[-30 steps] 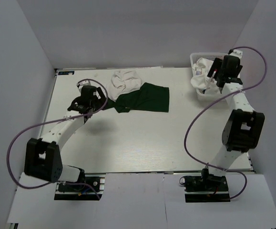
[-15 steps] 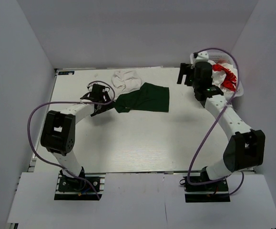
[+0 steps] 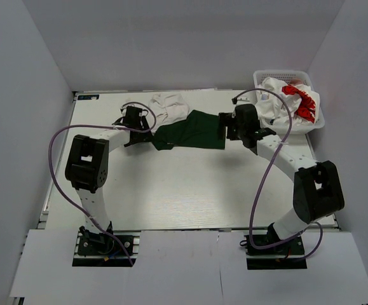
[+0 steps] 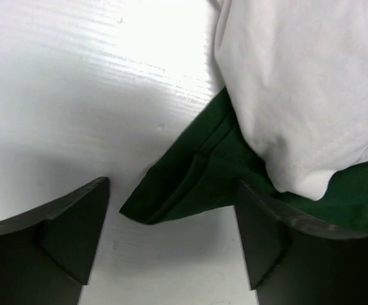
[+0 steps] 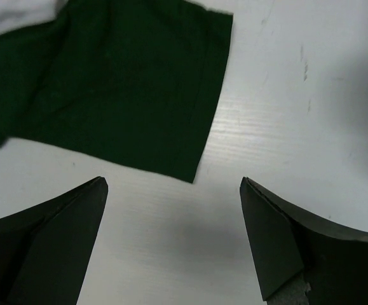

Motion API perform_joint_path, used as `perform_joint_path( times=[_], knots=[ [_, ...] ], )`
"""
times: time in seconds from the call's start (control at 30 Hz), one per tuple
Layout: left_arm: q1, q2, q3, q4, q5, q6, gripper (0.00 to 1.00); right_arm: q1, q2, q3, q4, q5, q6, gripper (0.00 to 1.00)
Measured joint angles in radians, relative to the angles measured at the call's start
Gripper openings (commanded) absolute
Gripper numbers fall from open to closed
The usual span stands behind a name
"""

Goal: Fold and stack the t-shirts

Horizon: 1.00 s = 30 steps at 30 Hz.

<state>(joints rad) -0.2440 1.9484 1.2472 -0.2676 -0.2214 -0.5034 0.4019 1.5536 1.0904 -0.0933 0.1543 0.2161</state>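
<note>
The green-and-white t-shirt [image 3: 187, 130] is lying crumpled at the far middle of the table [image 3: 171, 190], and both arms are lining up to spread it flat. The left gripper [image 4: 171, 190] is down wide open astride the shirt's left green corner, with nothing pinched. The right gripper [image 5: 171, 184], equally released, is hovering just off the right green edge. Next, I'd say, the left just needs to close on its corner, and the right to drop and pinch its edge. The red-print shirt [image 3: 298, 98] is waiting in the basket [image 3: 258, 77], far right.

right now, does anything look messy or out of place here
Yes. The green-and-white t-shirt lies crumpled at the far middle of the table, white part bunched over the green. A red-printed shirt sits wadded in the basket, far right corner.
</note>
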Motion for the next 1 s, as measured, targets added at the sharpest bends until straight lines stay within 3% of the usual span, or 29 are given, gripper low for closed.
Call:
perform_joint_path(
  times=[0.1, 0.13, 0.17, 0.2, 0.5, 0.73, 0.77, 0.8, 0.87, 0.9, 1.0],
  knots=[
    [0.004, 0.008, 0.0, 0.032, 0.029, 0.013, 0.61, 0.015, 0.022, -0.031, -0.016, 0.0, 0.017, 0.9],
    [0.005, 0.01, 0.0, 0.04, 0.04, 0.017, 0.3, 0.019, 0.025, -0.04, -0.017, 0.0, 0.025, 0.9],
    [0.006, 0.01, -0.006, 0.053, 0.056, 0.016, 0.08, 0.025, 0.031, -0.054, -0.018, 0.0, 0.032, 0.9],
    [0.006, 0.01, -0.014, 0.063, 0.075, 0.021, 0.0, 0.028, 0.037, -0.06, -0.019, -0.001, 0.04, 0.9],
    [0.01, -0.045, -0.141, 0.202, 0.167, 0.018, 0.0, 0.068, 0.234, -0.025, -0.033, 0.041, 0.061, 0.9],
    [-0.002, -0.169, -0.29, 0.209, 0.232, 0.018, 0.0, 0.094, 0.331, 0.052, -0.02, 0.114, 0.065, 0.89],
    [-0.002, -0.188, -0.311, 0.209, 0.241, 0.018, 0.0, 0.094, 0.34, 0.056, -0.01, 0.121, 0.066, 0.85],
    [-0.002, -0.207, -0.329, 0.208, 0.25, 0.018, 0.0, 0.093, 0.349, 0.06, -0.003, 0.129, 0.069, 0.74],
    [-0.002, -0.238, -0.351, 0.208, 0.265, 0.018, 0.0, 0.092, 0.365, 0.074, 0.011, 0.137, 0.071, 0.51],
    [-0.002, -0.252, -0.357, 0.208, 0.271, 0.02, 0.0, 0.091, 0.371, 0.082, 0.015, 0.139, 0.072, 0.33],
    [-0.003, -0.272, -0.357, 0.209, 0.291, 0.027, 0.0, 0.089, 0.383, 0.092, 0.035, 0.138, 0.073, 0.12]
  ],
)
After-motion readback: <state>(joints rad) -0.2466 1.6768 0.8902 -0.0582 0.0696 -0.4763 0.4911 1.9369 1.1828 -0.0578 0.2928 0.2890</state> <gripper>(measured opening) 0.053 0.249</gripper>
